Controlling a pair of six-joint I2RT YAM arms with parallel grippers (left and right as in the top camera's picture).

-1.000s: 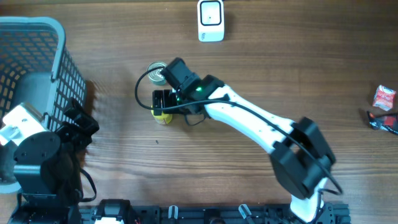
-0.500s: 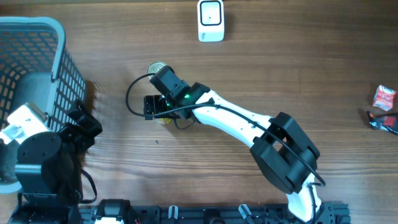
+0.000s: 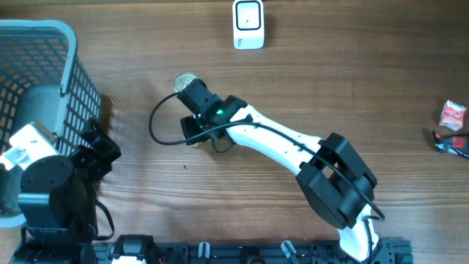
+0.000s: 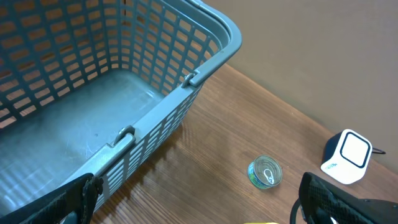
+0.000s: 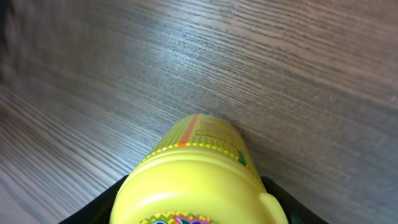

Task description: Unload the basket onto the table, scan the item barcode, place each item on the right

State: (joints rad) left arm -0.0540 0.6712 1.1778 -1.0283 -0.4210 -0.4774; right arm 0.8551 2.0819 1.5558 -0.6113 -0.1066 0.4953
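A yellow plastic bottle (image 5: pixel 199 174) with a coloured label stands upright on the wooden table and fills the lower half of the right wrist view. My right gripper (image 5: pixel 196 214) is closed round it, one black finger (image 5: pixel 107 202) pressed to each flank. In the overhead view the right gripper (image 3: pixel 193 130) covers nearly all of the bottle, left of the table's middle. The white barcode scanner (image 3: pixel 248 24) stands at the far edge. My left gripper (image 4: pixel 200 205) is open and holds nothing, raised at the left beside the basket.
A grey-blue mesh basket (image 3: pixel 69 37) takes up the far left. A round tin with a pull tab (image 3: pixel 185 79) sits just beyond the right gripper. A red packet (image 3: pixel 453 115) and a dark object (image 3: pixel 451 141) lie at the right edge.
My right gripper came down a little over the yellow bottle, and its fingers have closed in onto the bottle's sides. The left arm has stayed still.
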